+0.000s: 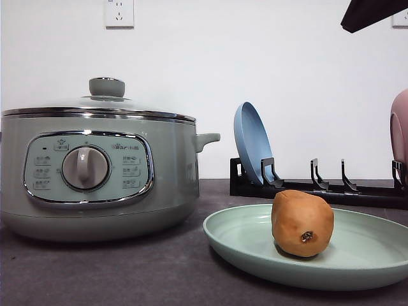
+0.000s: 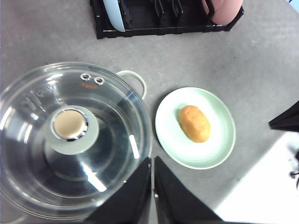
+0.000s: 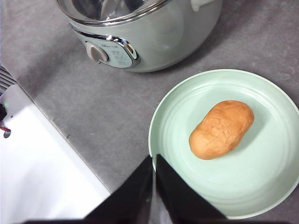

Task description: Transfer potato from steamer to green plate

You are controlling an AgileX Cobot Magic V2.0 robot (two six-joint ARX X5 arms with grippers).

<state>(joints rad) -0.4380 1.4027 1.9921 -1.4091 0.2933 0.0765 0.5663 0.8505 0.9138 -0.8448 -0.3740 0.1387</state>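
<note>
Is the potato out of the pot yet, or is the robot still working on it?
It looks done. The potato lies on the green plate, beside the steamer, whose lid is on. Both grippers, left and right, hover with fingers shut, holding nothing. Nothing seems left.

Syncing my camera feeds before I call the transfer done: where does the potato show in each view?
Front view: potato on the green plate, right of the steamer.
Left wrist view: potato mid-plate, beside the steamer's glass lid.
Right wrist view: potato lying across the plate.
Shared landmark: the steamer.
</note>
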